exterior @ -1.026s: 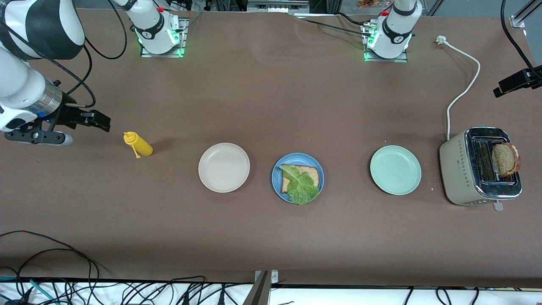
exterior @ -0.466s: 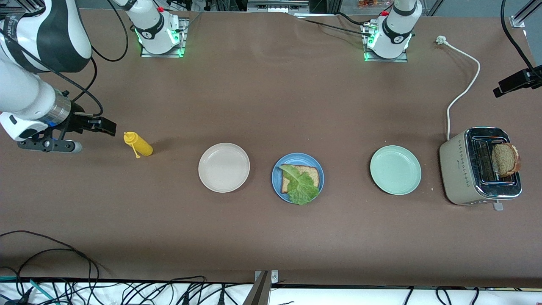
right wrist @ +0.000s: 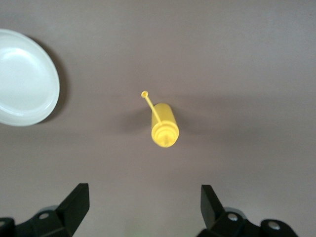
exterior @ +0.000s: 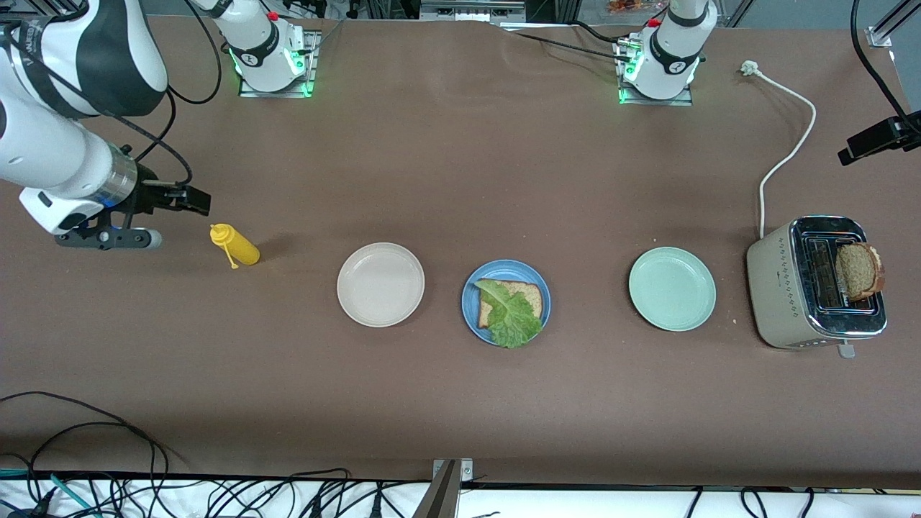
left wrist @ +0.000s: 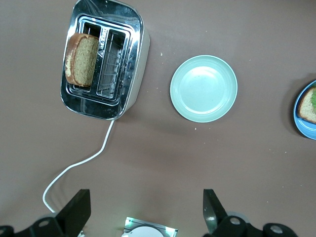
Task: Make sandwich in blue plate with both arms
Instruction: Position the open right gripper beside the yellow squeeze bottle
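The blue plate (exterior: 504, 267) lies mid-table, between two other plates. On it rests one slice of brown bread (exterior: 529, 291) with a ruffled green lettuce leaf (exterior: 512, 318) on top, so the sandwich stands open-faced. A second brown slice (exterior: 860, 271) sticks up from a toaster slot. My right gripper (exterior: 196, 200) hangs open and empty over the table near the yellow bottle (exterior: 238, 247), which its wrist view also shows (right wrist: 164, 126). My left gripper (left wrist: 146, 213) is open and empty, high over the table by its own base; the front view shows its fingers at the right edge.
A cream-white plate (exterior: 380, 284) lies toward the right arm's end, a pale green plate (exterior: 672, 288) toward the left arm's end. The steel toaster (exterior: 784, 291) stands past the green plate, its white cord (exterior: 788, 151) trailing toward the arm bases. Cables run along the front edge.
My right arm has swung its open gripper toward the middle of the table, closer to the yellow bottle. Nothing on the table has moved.
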You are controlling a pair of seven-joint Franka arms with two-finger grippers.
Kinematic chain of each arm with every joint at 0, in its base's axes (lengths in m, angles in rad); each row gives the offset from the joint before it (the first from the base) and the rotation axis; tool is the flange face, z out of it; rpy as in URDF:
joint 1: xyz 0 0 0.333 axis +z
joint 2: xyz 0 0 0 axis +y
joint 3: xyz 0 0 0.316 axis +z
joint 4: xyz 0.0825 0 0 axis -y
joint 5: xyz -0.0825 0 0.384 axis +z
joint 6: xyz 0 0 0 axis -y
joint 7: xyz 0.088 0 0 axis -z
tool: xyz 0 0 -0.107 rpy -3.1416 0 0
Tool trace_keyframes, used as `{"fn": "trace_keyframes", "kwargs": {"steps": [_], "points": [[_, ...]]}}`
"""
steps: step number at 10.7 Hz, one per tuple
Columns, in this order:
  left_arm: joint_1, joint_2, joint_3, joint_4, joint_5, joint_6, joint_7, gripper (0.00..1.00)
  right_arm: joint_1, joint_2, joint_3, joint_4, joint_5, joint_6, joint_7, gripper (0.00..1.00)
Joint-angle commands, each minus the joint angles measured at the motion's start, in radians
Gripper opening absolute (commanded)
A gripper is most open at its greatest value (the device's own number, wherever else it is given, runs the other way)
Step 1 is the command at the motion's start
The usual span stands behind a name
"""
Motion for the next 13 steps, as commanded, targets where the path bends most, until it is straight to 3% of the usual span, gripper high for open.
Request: {"fn": "trace_keyframes", "kwargs": {"steps": [1, 5, 7, 8, 13], "points": [[0.003, -0.002, -0.007, 0.015, 0.012, -0.020, 0.023, 1.00, 0.002, -0.054, 0.067, 0.003, 0.022, -0.041, -0.074, 1.00], [0.003, -0.002, -0.009, 0.015, 0.012, -0.020, 0.022, 1.00, -0.009, -0.009, 0.061, -0.015, 0.023, 0.024, -0.219, 1.00], [0.003, -0.002, -0.009, 0.015, 0.012, -0.020, 0.022, 1.00, -0.014, 0.020, -0.006, -0.030, 0.040, 0.097, -0.413, 1.00], [0.003, -0.002, -0.009, 0.015, 0.012, -0.020, 0.022, 1.00, -0.014, 0.023, -0.055, -0.045, 0.101, 0.135, -0.544, 1.00], [0.002, -0.002, -0.009, 0.015, 0.012, -0.020, 0.022, 1.00, -0.023, 0.060, -0.224, -0.072, 0.267, 0.133, -0.955, 1.00]]}}
